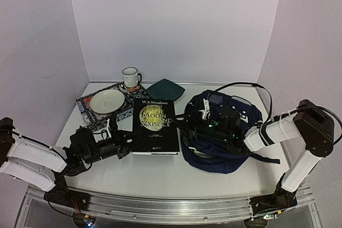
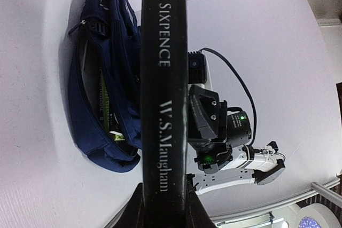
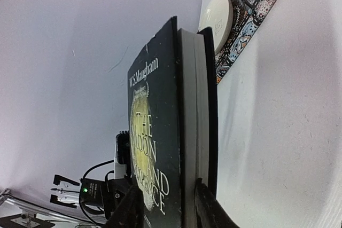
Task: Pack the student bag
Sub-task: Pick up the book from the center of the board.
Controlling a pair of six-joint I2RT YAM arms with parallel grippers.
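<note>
Left gripper (image 2: 164, 193) squeezes the book (image 1: 155, 126) by its spine. Right gripper (image 3: 166, 188) sits around its other edge (tight or loose, I can't tell). The bag (image 1: 222, 159) lies open, just right of the book.

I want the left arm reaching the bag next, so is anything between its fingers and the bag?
Yes: the book is held up between them, with the right fingers at its edge nearest the bag.
</note>
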